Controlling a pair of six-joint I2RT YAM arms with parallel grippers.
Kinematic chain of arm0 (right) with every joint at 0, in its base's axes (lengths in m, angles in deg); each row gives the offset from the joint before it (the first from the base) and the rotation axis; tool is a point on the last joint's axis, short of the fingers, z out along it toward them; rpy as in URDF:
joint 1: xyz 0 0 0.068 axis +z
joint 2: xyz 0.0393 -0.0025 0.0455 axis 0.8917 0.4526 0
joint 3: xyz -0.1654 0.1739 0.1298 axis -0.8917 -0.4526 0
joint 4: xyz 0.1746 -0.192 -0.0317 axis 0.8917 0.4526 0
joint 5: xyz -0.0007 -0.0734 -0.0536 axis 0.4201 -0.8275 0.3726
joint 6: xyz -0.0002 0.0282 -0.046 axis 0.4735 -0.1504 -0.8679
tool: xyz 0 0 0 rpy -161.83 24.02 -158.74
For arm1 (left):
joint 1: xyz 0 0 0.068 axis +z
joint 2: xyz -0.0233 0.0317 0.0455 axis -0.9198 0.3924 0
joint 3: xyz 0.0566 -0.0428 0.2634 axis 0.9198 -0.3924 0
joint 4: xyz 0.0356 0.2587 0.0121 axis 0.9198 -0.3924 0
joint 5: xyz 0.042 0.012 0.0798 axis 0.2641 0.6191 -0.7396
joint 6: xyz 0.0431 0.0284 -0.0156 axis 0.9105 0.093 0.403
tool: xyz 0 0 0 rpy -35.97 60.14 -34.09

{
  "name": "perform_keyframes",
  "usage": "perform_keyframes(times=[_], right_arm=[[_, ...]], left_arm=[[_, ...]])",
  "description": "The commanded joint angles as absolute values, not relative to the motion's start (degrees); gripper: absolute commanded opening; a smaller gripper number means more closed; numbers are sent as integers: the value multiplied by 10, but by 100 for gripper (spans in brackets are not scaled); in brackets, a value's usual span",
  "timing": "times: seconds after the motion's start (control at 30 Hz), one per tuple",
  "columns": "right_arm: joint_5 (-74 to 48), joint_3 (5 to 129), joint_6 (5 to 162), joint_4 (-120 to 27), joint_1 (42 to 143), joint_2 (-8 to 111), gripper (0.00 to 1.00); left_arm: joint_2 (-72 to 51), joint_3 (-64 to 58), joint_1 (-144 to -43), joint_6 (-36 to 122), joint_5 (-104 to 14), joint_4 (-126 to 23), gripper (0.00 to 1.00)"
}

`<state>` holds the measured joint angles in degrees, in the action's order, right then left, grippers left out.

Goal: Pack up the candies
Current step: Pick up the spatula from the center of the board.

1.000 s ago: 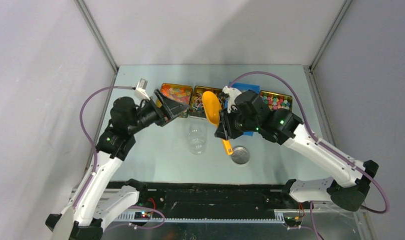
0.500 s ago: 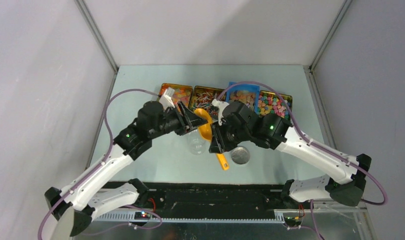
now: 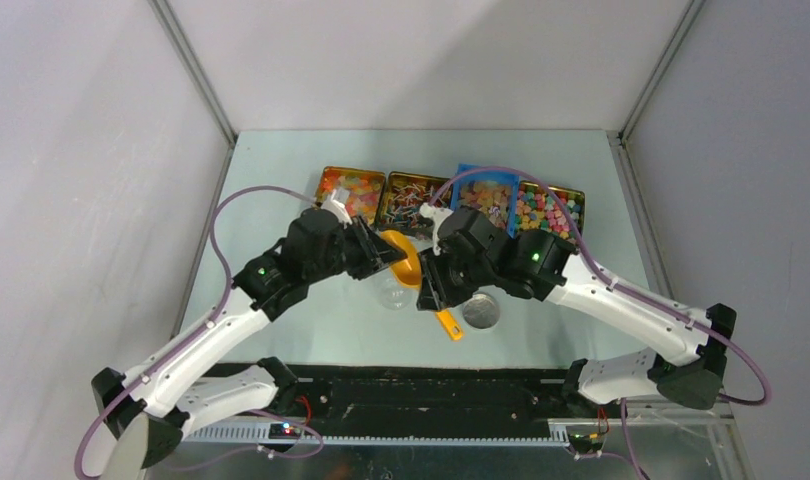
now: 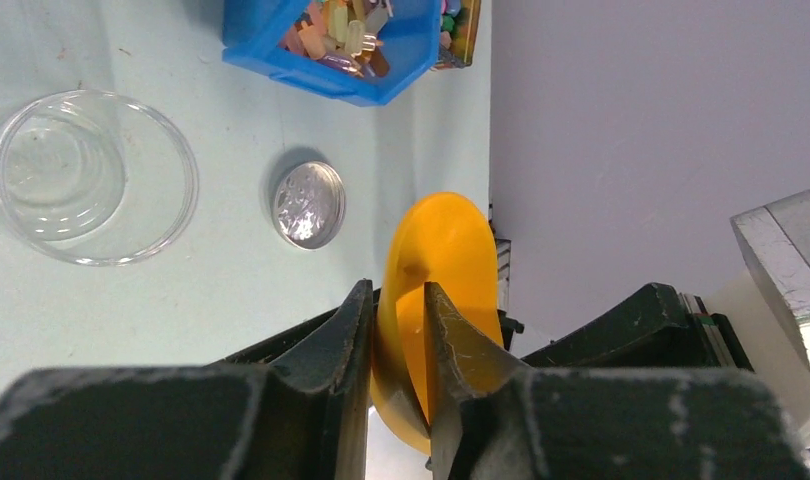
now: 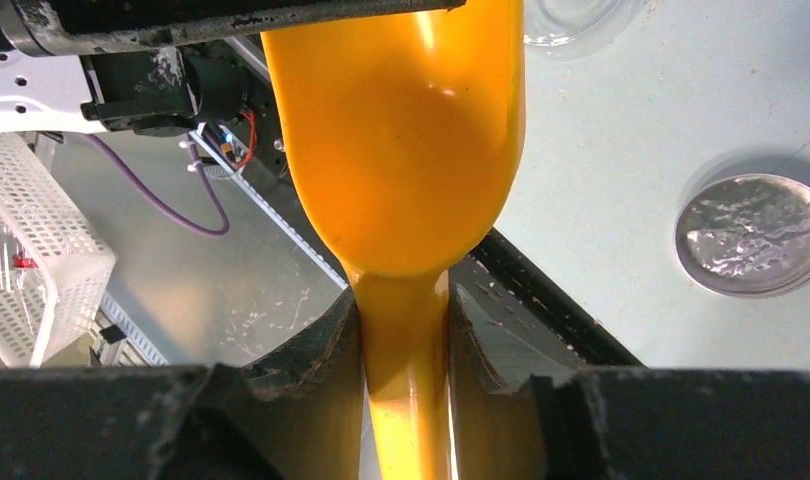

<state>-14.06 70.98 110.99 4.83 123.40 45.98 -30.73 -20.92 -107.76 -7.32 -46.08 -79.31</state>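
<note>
Right tool clamped on orange plastic scoop handle, left tool clamped on bowl rim; multicoloured candies beyond bowl end.

I can't see most of the clear cup, it's under the scoop. Left wrist view: blue bin cut off at top edge, candies inside too blurry to sort.

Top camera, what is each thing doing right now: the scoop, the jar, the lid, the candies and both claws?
orange scoop, in the air, gripped at both ends.
left gripper, shut on the scoop's bowl.
right gripper, shut on the scoop's handle.
clear jar, upright, open, looks empty.
silver lid, off the jar, flat on the table.
candies, lying in their trays.
</note>
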Motion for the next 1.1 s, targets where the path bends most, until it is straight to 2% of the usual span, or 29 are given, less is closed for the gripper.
perform_keyframes(times=[0.0, 0.1, 0.17, 0.23, 0.3, 0.43, 0.67, 0.9, 1.07], right_arm=[[-148, 735, 1130, 40, 1232, 452, 35], [-171, 735, 1128, 50, 1234, 443, 55], [-199, 735, 1122, 59, 1243, 428, 75], [-242, 732, 1115, 61, 1251, 407, 85], [-258, 722, 1106, 57, 1254, 383, 91], [-272, 711, 1086, 72, 1248, 352, 94], [-275, 670, 1055, 79, 1266, 317, 93], [-320, 666, 1032, 48, 1320, 371, 87], [-334, 682, 1037, 25, 1327, 399, 77]], left_arm=[[-329, -222, -1078, -77, -506, -816, 0], [-332, -227, -1078, -85, -520, -821, 0], [-333, -232, -1075, -91, -520, -815, 0], [-331, -235, -1072, -92, -518, -812, 0], [-327, -235, -1067, -90, -513, -814, 0], [-331, -239, -1045, -91, -496, -816, 0], [-352, -252, -1004, -110, -449, -794, 0], [-357, -252, -992, -128, -399, -768, 0], [-356, -244, -989, -127, -389, -775, 0]])
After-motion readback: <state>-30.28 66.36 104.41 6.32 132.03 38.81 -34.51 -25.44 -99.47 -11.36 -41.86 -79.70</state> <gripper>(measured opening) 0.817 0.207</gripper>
